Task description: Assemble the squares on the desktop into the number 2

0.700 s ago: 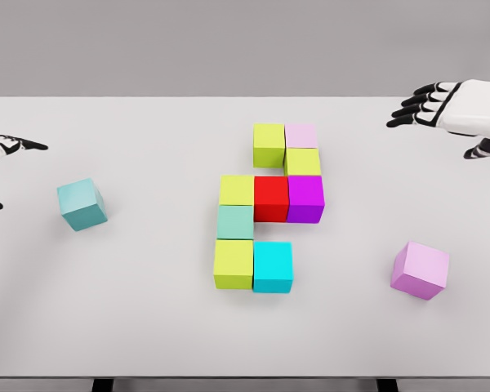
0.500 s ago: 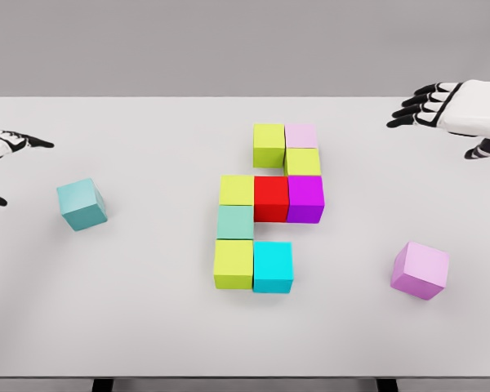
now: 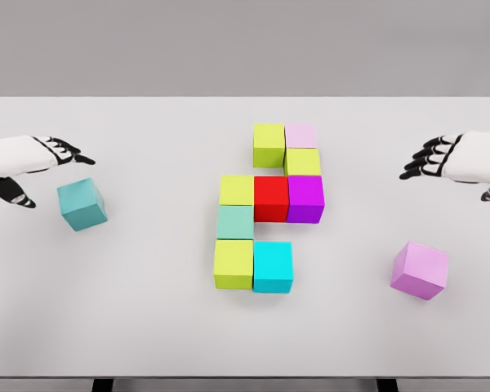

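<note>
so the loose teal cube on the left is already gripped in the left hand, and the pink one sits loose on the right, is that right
Not quite. In the head view the left hand is open beside the teal cube, not gripping it; the cube rests on the table. The pink cube does sit loose on the right.

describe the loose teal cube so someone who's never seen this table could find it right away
Start from the cluster of coloured cubes in the middle of the white table and look far to its left. There a single teal cube sits alone, turned slightly askew, just below the left robot hand. The cluster's paler green cube is packed between two yellow-green ones; this one touches nothing.
</note>
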Robot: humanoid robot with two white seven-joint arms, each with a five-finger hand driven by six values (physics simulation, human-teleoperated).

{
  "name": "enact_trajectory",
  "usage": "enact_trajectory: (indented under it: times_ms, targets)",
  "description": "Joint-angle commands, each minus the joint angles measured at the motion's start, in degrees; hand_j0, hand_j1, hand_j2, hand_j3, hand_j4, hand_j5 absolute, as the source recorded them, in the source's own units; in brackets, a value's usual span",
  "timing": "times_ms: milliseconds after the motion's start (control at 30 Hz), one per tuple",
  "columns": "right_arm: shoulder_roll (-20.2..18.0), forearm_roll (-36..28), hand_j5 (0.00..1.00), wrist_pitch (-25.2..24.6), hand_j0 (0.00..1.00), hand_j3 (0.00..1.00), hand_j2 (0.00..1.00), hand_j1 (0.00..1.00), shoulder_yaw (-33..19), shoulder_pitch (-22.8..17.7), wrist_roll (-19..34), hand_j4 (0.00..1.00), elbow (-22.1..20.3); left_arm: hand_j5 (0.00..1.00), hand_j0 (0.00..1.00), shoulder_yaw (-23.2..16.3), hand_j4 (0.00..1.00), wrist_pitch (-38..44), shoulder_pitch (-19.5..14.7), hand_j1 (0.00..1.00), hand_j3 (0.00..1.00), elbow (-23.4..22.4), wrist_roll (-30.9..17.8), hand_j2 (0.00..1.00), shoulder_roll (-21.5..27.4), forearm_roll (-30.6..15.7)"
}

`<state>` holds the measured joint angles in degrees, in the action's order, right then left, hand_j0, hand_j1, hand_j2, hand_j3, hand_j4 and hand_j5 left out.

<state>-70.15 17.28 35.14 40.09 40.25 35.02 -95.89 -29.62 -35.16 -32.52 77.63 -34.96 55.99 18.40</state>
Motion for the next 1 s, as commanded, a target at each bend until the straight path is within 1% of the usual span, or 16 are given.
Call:
enact_trajectory:
  times_ms: [0, 133, 200, 267, 367, 500, 567, 967]
  targets:
    - [-0.25, 0.12, 1.0, -0.14, 1.0, 1.0, 1.0, 1.0, 2.53, 0.0, -0.02, 1.0, -1.41, 1.0, 1.0, -0.09, 1.0, 0.16, 0.09, 1.0, 1.0, 2.26, -0.04, 1.0, 0.09, 0.15]
    - [-0.25, 3.64, 1.0, -0.14, 1.0, 1.0, 1.0, 1.0, 4.56, -0.53, -0.02, 1.0, -1.58, 1.0, 1.0, -1.67, 1.0, 0.16, 0.09, 1.0, 1.0, 4.37, -0.04, 1.0, 0.35, 0.15]
    - [-0.87, 3.82, 1.0, -0.14, 1.0, 1.0, 1.0, 1.0, 4.64, -0.79, -0.02, 1.0, -1.58, 1.0, 1.0, -1.67, 1.0, 0.16, 0.18, 1.0, 1.0, 4.72, -0.04, 1.0, 0.35, 0.67]
    - [-1.48, 3.82, 1.0, -0.14, 1.0, 1.0, 1.0, 1.0, 4.64, -2.02, -0.02, 1.0, -2.99, 1.0, 1.0, -1.76, 1.0, 0.16, 0.44, 1.0, 1.0, 5.43, -0.04, 1.0, 0.35, 1.73]
    - [-1.83, 3.99, 1.0, -0.14, 1.0, 1.0, 1.0, 1.0, 4.73, -2.37, -0.02, 1.0, -3.43, 1.0, 1.0, -1.76, 1.0, 0.16, 0.44, 1.0, 1.0, 5.43, -0.04, 1.0, 0.53, 3.05]
    - [-2.01, 5.31, 1.0, -0.14, 1.0, 1.0, 1.0, 1.0, 4.64, -4.74, -0.02, 1.0, -3.87, 1.0, 1.0, -1.76, 1.0, 0.16, 0.62, 1.0, 1.0, 5.34, -0.04, 1.0, 0.26, 4.72]
    - [-2.01, 5.57, 1.0, -0.14, 1.0, 1.0, 1.0, 1.0, 5.43, -5.27, -0.02, 1.0, -4.04, 1.0, 1.0, -2.55, 1.0, 0.16, 0.97, 1.0, 1.0, 5.34, -0.04, 1.0, 0.17, 5.16]
    - [-1.92, 5.57, 1.0, -0.14, 1.0, 1.0, 1.0, 1.0, 6.67, -5.63, -0.02, 1.0, -4.83, 1.0, 1.0, -2.9, 1.0, 0.16, 0.97, 1.0, 1.0, 5.25, -0.04, 1.0, 0.0, 5.95]
